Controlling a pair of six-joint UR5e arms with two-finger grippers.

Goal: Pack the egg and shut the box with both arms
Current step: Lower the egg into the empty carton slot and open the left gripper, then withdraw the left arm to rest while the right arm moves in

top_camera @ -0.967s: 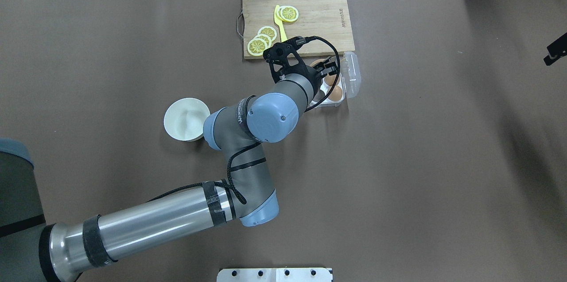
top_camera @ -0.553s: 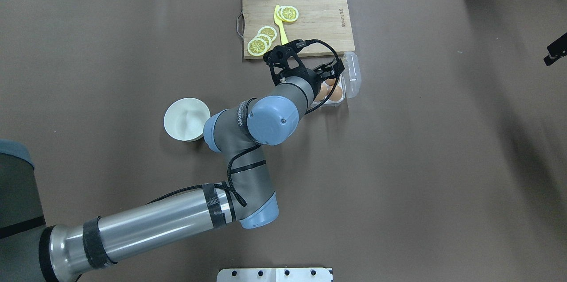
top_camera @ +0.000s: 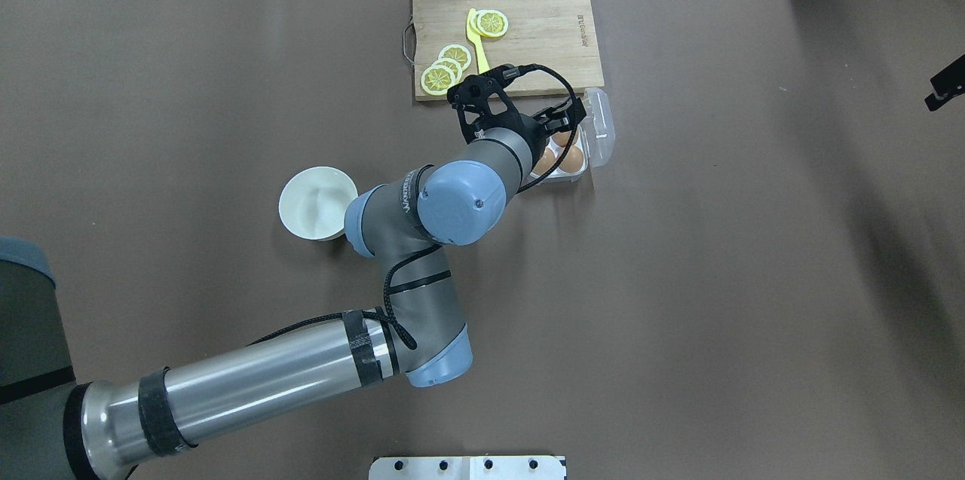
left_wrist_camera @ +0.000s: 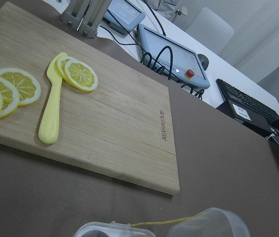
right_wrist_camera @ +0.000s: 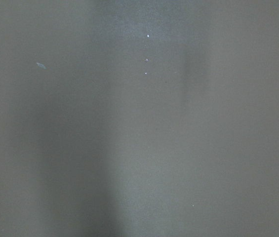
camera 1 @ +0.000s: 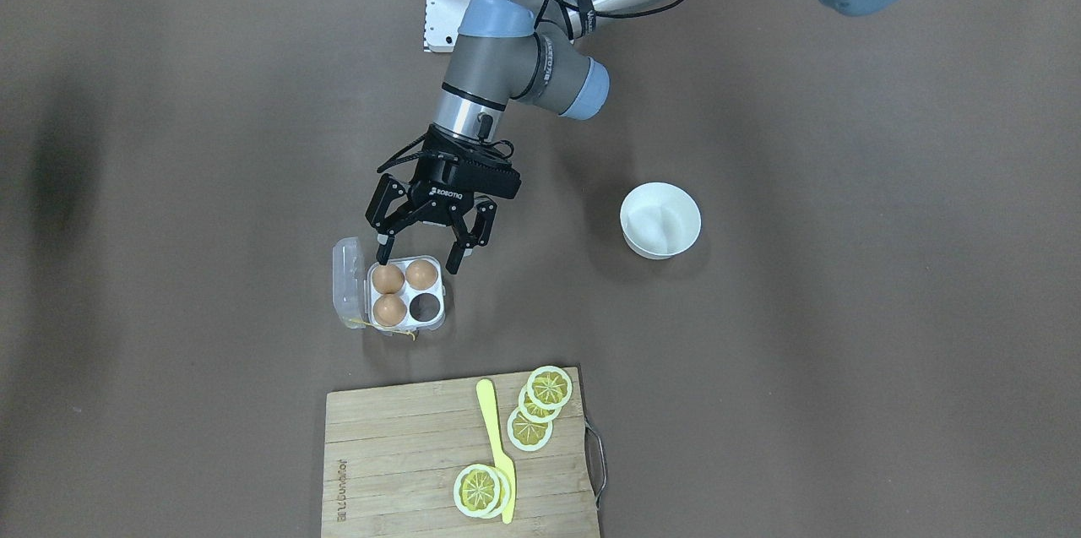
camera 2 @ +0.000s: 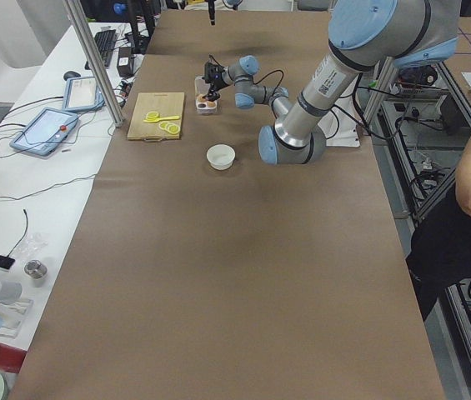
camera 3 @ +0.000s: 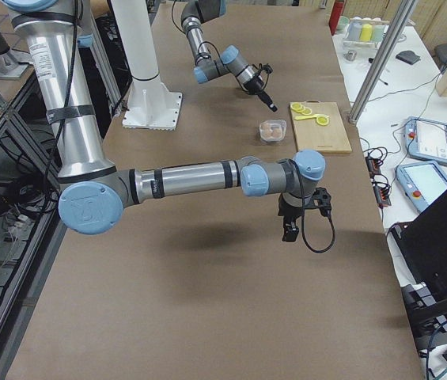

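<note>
The clear four-cell box [camera 1: 437,320] lies open, with its lid [camera 1: 347,272] folded out to the side. Three brown eggs sit in its cells [camera 1: 421,274] [camera 1: 388,278] [camera 1: 389,310], and one cell [camera 1: 426,307] is empty. My left gripper [camera 1: 420,258] hangs just above the box, open and empty, with a fingertip on either side of the nearest eggs. In the overhead view the left gripper [top_camera: 556,123] covers part of the box [top_camera: 579,172]. My right gripper [camera 3: 289,229] hangs over bare table far from the box; it is open.
A white bowl [camera 1: 660,220] stands beside the left arm's elbow. A wooden cutting board [camera 1: 405,453] with lemon slices [camera 1: 529,428] and a yellow knife [camera 1: 494,445] lies just beyond the box. The box's yellow string [left_wrist_camera: 164,223] shows in the left wrist view.
The left gripper has shifted slightly over the box, and a third egg now shows beside the wrist. The box and the bowl have not moved.
</note>
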